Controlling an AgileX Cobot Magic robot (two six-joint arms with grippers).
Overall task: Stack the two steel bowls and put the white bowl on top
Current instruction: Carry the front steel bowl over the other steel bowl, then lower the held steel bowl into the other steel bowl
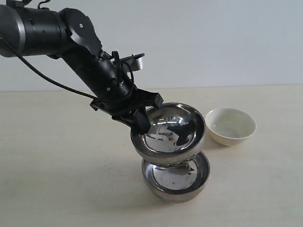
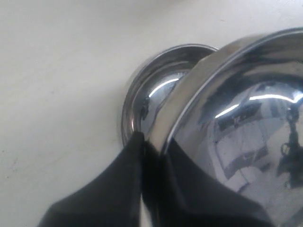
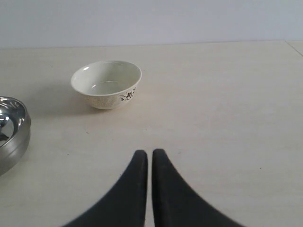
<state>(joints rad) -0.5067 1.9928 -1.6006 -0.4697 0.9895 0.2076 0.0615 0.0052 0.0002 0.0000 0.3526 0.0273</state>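
Observation:
My left gripper [image 1: 140,124] is shut on the rim of one steel bowl [image 1: 171,130], holding it tilted just above the second steel bowl [image 1: 179,182], which rests on the table. In the left wrist view the held steel bowl [image 2: 246,127] fills the right part of the frame with the lower steel bowl [image 2: 154,94] behind it, and the gripper [image 2: 154,144] pinches the rim. The white bowl [image 1: 230,126] stands upright to the right of them. My right gripper [image 3: 148,152] is shut on nothing, hovering over the table short of the white bowl [image 3: 107,83]. It is out of the exterior view.
The beige table [image 1: 57,179] runs back to a pale wall. An edge of the lower steel bowl [image 3: 12,135] shows at the side of the right wrist view.

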